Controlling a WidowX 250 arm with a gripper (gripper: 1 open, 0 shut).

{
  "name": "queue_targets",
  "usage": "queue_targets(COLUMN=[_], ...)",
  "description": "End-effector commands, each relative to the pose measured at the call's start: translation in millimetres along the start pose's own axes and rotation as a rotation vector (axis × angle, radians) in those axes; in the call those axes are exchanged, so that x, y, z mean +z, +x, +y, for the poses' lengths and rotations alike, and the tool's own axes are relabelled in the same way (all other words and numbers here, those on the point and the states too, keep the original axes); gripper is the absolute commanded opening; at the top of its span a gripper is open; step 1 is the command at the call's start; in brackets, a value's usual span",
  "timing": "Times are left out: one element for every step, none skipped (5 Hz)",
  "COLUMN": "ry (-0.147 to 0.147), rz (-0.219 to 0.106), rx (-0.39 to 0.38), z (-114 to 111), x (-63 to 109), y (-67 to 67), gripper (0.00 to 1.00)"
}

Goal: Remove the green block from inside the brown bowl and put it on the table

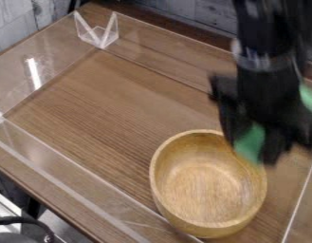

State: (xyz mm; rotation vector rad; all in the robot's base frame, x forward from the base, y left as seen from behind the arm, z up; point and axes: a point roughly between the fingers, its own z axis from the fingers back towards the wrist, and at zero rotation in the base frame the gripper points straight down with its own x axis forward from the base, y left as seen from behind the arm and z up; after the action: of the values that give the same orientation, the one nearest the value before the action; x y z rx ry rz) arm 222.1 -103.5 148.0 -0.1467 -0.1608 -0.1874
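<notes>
From my end, the hand of the black robot arm [253, 81] is closed on the flat, bright green block [250, 142]; I read the jaws as clamped on it, though the dark fingers are smeared by blur and I can't make out each fingertip. Green shows in two places, one at the lower left of the gripper [262, 125] and one at its right side. I take these as parts of one bar with the hand covering its middle.

The block is off the floor of the round, light-brown wooden bowl [209, 185]. In my view its lower left part comes close to the bowl's far right rim, on the side away from the camera. I can't tell how high above the brown wood-grain table [101, 114] it hangs. The bowl sits toward the near right corner of the table, resting on the planks, with its thick rim in sight nearly all the way round.

Counting up: one arm, one green block, one wooden bowl, one table. Low clear acrylic walls [82, 207] border the table; I can follow one along the left and near side, one along the far edge and one down the right. One clear, angular plastic piece [100, 30] stands by the far left corner. There is a dark, blurry object [19, 228] outside the near left edge.
</notes>
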Motion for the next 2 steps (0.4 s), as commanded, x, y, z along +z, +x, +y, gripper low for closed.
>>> queue_targets(ry=[0.050, 0.093], rz=[-0.120, -0.174], rx=[0.119, 0.198], z=[41, 86], x=[66.5, 105.0], y=[26.8, 37.7], gripper=[0.00, 0.00])
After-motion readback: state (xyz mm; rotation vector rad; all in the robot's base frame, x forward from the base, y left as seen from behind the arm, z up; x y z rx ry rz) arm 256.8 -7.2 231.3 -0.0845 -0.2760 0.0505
